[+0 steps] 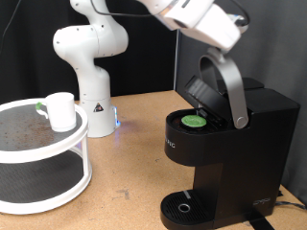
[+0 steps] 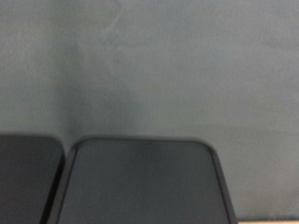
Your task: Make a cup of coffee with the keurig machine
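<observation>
The keurig machine (image 1: 235, 144) stands at the exterior view's right, black and boxy. Its silver-grey lid handle (image 1: 230, 91) is raised and the lid stands open. A green-lidded pod (image 1: 195, 121) sits in the open brew head. The round drip base (image 1: 182, 206) below holds nothing. The white cup (image 1: 60, 110) stands on the top tier of a round white shelf (image 1: 43, 158) at the left. My white hand (image 1: 206, 21) is at the top, just above the raised lid handle; its fingers do not show. The wrist view shows only black flat surfaces (image 2: 140, 182) before a grey wall.
The white robot arm base (image 1: 91, 57) stands at the back, between shelf and machine, on the brown table (image 1: 129, 163). A cable (image 1: 288, 203) leaves the machine at the lower right.
</observation>
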You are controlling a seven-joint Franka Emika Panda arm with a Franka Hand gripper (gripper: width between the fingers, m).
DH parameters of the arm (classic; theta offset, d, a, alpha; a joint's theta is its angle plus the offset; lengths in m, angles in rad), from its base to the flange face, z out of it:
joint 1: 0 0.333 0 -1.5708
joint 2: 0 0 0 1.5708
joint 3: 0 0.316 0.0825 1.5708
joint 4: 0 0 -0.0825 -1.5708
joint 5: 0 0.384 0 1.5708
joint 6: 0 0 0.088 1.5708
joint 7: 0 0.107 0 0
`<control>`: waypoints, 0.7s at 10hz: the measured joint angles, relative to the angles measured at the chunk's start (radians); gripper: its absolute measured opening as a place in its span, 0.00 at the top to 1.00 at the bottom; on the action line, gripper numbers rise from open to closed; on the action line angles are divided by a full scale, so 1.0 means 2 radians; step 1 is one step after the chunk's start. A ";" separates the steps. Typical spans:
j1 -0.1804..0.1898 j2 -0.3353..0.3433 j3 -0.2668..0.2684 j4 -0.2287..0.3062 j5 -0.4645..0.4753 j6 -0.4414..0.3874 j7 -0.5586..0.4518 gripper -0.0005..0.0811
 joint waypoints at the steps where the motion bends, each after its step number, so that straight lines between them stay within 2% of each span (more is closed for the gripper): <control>1: -0.006 -0.003 -0.005 -0.007 -0.012 -0.001 -0.006 0.99; 7: -0.039 -0.004 -0.024 -0.046 -0.063 0.010 -0.038 0.99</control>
